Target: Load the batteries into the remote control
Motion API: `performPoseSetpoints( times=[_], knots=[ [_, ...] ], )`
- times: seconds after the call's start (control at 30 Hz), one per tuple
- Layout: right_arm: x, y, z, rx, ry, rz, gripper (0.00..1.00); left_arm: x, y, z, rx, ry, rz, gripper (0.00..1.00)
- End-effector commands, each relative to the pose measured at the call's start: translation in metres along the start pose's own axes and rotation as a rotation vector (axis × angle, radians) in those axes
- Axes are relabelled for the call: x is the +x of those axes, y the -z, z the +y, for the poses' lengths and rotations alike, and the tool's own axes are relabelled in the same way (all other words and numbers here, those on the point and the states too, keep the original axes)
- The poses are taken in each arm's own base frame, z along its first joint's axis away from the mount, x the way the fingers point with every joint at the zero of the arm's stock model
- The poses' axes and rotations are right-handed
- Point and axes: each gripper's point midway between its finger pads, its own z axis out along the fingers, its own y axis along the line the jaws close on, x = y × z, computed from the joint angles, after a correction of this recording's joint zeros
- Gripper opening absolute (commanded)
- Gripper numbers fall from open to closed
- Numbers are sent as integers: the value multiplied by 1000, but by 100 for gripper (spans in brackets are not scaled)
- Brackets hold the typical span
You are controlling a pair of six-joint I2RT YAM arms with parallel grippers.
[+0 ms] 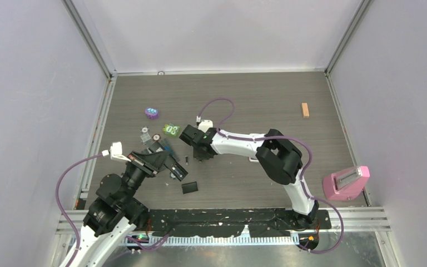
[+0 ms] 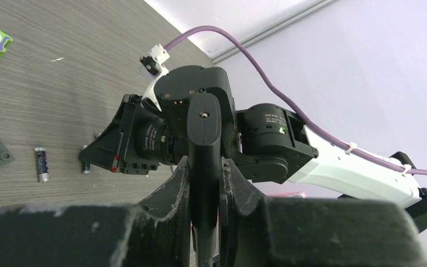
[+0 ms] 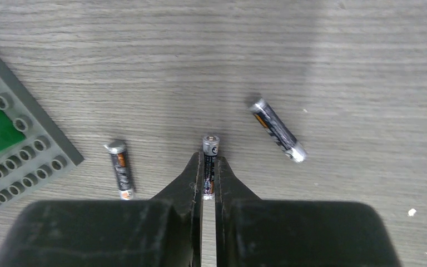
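Note:
My right gripper (image 3: 209,159) is down at the table and shut on a slim grey battery (image 3: 210,146) that lies lengthwise between its fingers. Two more batteries lie loose on the table, one to the left (image 3: 120,168) and one to the right (image 3: 278,129). My left gripper (image 2: 204,162) is shut on a black remote control (image 2: 204,125), held flat and pointing toward the right gripper (image 1: 199,151). In the top view my left gripper (image 1: 171,167) is just left of the right one. More than one battery (image 2: 41,164) shows in the left wrist view.
A grey studded baseplate (image 3: 16,150) lies left of the batteries. A flat black cover (image 1: 189,187) lies near the left gripper. A green owl block (image 1: 171,130), a purple disc (image 1: 152,113), an orange block (image 1: 305,109) and a pink object (image 1: 346,183) are around.

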Motion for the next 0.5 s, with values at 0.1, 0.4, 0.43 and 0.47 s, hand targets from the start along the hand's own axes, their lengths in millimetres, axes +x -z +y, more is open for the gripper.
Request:
performPoseSetpoints(
  times=[0.1, 0.4, 0.43, 0.47],
  knots=[
    [2, 38, -49, 67, -193, -83, 5, -10, 0, -17, 57, 11, -30, 0],
    [41, 60, -118, 153, -451, -77, 5, 4, -9, -23, 102, 22, 30, 0],
    [42, 60, -121, 160, -453, -79, 6, 7, -11, -24, 106, 21, 42, 0],
    [44, 58, -122, 169, -457, -76, 7, 10, -13, -25, 109, 21, 57, 0]
  ],
)
